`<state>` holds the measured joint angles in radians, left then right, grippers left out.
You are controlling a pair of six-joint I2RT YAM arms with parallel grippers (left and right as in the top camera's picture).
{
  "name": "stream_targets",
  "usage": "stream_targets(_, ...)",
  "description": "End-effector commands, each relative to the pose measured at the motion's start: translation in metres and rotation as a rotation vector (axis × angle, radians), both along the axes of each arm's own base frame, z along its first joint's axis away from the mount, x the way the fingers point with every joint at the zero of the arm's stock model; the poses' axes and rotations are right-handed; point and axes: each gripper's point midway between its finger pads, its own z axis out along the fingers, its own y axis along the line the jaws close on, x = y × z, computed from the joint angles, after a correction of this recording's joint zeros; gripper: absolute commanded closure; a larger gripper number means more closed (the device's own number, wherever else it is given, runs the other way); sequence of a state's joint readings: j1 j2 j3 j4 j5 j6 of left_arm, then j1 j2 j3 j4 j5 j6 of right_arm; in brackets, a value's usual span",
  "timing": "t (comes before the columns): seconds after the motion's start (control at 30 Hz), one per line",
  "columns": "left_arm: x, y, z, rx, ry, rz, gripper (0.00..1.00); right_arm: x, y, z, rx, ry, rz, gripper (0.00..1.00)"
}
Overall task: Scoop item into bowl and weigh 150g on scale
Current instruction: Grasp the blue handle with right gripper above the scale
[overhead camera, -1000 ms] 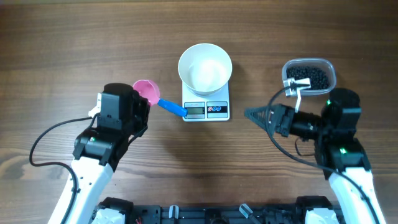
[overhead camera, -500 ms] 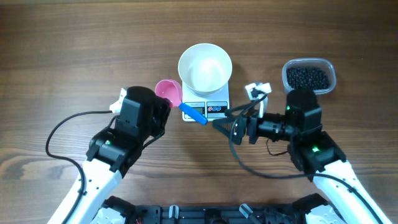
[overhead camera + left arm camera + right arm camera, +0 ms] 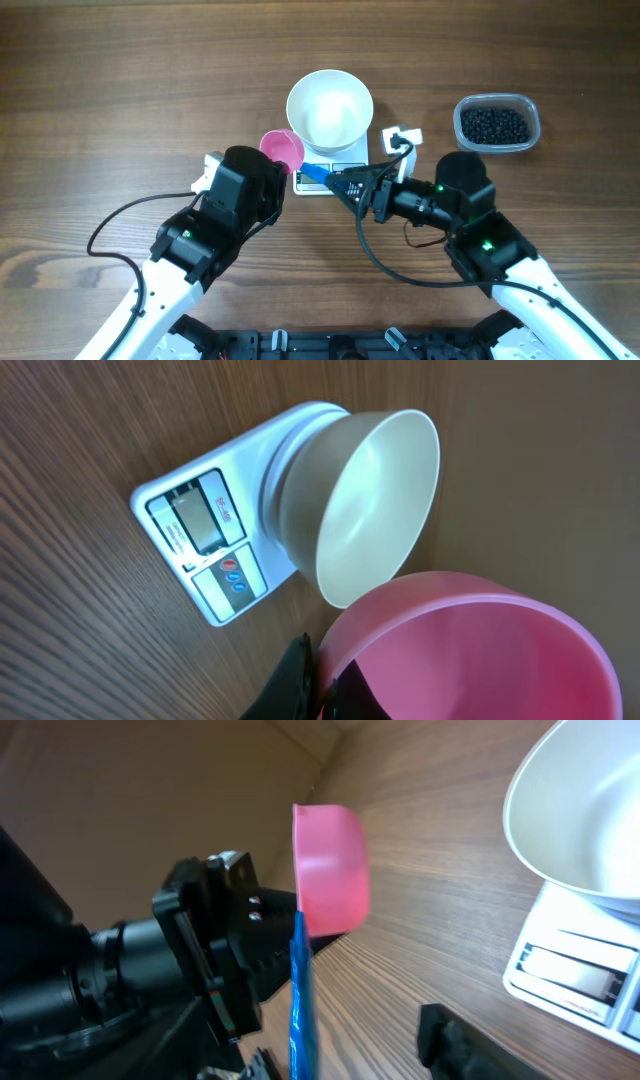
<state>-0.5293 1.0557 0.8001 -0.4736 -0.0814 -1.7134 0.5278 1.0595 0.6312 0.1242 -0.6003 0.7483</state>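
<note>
**Scoop offered handle-first to the right arm**

The bowl is seated empty on the scale, with the tub set apart to its right. The scoop is clamped at its cup by the left gripper. Its handle is pointed rightward between the jaws of the right gripper, which are seen partly apart with nothing gripped yet. The item is held in the tub.

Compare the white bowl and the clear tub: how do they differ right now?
Shape: the bowl is round; the tub is a rounded rectangle.
Material: the bowl is opaque white; the tub is clear plastic.
Contents: the bowl is empty; the tub is filled with black beads.
Support: the bowl sits on the scale; the tub sits on the table.
Both are upright and open-topped.
</note>
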Motion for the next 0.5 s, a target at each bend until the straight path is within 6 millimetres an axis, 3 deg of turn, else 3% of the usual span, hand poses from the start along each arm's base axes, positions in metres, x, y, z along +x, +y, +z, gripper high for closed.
stream_targets(0.0, 0.004, -0.007, 0.001, -0.018, -0.011, 0.013, 0.96, 0.004, 0.014, 0.0, 0.02, 0.026, 0.001, 0.39)
stream_targets(0.23, 0.002, -0.02, -0.002, -0.019, -0.012, -0.022, 0.96, 0.006, 0.023, -0.004, 0.041, 0.058, 0.009, 0.55)
stream_targets(0.47, -0.001, -0.021, -0.007, -0.012, 0.011, -0.036, 0.96, 0.008, 0.023, -0.002, 0.044, 0.046, 0.002, 0.57)
